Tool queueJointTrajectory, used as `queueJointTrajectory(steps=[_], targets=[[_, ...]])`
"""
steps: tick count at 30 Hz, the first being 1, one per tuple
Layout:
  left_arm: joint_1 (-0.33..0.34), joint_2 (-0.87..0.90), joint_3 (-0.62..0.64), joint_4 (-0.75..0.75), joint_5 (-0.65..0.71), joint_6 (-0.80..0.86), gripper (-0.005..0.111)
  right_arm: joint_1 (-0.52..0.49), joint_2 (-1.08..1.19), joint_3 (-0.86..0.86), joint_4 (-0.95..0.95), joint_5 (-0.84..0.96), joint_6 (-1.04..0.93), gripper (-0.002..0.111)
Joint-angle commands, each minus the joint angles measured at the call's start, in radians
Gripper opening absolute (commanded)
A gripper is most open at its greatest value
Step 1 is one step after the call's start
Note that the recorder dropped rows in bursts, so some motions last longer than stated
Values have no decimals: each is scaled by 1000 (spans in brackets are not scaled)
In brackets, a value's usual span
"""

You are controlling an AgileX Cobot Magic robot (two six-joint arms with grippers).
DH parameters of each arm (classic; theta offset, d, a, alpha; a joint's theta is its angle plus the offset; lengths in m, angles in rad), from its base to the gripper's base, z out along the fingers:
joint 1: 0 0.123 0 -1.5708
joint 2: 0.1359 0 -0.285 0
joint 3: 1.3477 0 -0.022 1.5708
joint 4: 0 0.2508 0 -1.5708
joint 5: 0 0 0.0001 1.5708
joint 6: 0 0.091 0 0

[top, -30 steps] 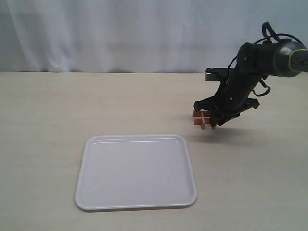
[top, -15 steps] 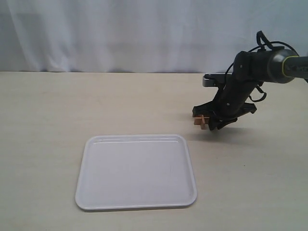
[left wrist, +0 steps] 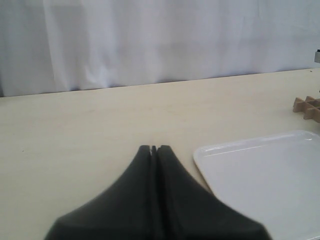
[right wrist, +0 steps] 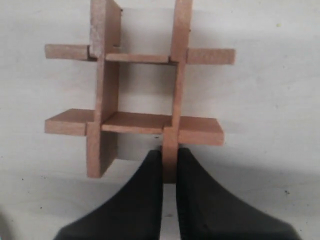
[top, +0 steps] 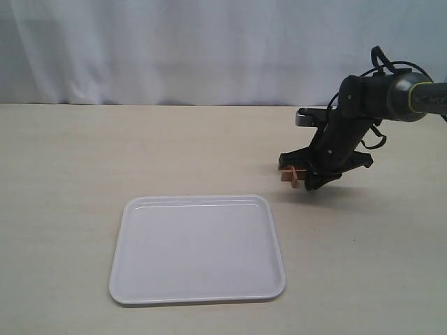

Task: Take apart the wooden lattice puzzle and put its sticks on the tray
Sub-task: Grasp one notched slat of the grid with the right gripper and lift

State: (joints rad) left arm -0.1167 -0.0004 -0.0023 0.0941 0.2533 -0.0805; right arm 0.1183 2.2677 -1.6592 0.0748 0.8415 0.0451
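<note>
The wooden lattice puzzle [right wrist: 137, 95] is a light-brown hash of four interlocked sticks, resting on the table just beyond the tray's far right corner [top: 290, 175]. It also shows at the edge of the left wrist view [left wrist: 307, 106]. My right gripper [right wrist: 170, 160] is shut on the end of one stick [right wrist: 172, 145] of the lattice, which is still assembled. In the exterior view the right gripper [top: 305, 178] is low over the table, its black fingers hiding most of the puzzle. The white tray [top: 198, 249] lies empty at front centre. My left gripper [left wrist: 153, 149] is shut on nothing, left of the tray [left wrist: 265, 170].
A white curtain [top: 174, 49] hangs behind the table's far edge. Bare tan tabletop [top: 63, 174] stretches left of the tray and in front of the right arm.
The right gripper has lowered and closed in on the puzzle, its fingers now covering more of the lattice. The tray has not moved.
</note>
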Motion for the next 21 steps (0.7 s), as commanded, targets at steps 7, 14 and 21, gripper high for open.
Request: queueJointTrajectory(steps=[7, 14, 21], targets=[[-1, 0, 2, 0, -11, -3, 0, 0, -19, -3, -10, 9, 23, 4], [-1, 0, 2, 0, -11, -3, 0, 0, -39, -3, -10, 48, 23, 4], [-1, 0, 2, 0, -11, -3, 0, 0, -62, -3, -10, 60, 28, 4]])
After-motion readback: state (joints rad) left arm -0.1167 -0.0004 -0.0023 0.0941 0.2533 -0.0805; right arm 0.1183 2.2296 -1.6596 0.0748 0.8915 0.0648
